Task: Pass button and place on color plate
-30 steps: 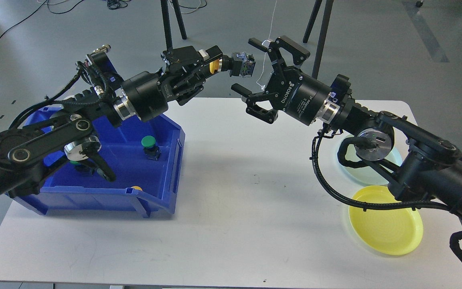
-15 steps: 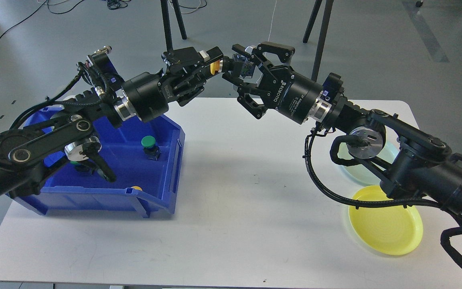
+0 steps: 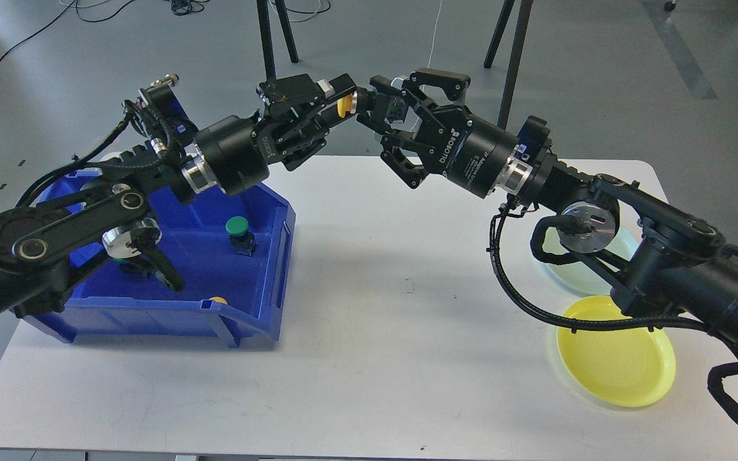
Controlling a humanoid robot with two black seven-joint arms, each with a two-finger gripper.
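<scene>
A yellow-capped button [image 3: 343, 106] with a dark body is held in the air above the table's back edge. My left gripper [image 3: 336, 102] is shut on its cap end. My right gripper [image 3: 378, 101] has come in from the right, and its two fingers [image 3: 407, 82] lie closed against the button's dark body, above and below it. The yellow plate [image 3: 619, 368] lies at the front right of the table. A pale green plate [image 3: 564, 272] lies just behind it, partly hidden by my right arm.
A blue bin [image 3: 266, 224] at the left holds a green button [image 3: 237, 225], another green one [image 3: 122, 261] under my left arm, and a yellow one [image 3: 218, 299] at its front lip. Tripod legs [image 3: 266, 38] stand behind the table.
My right gripper moved left from beside the button until its fingers were around the body, then narrowed onto it. The left gripper kept holding the cap in place.
</scene>
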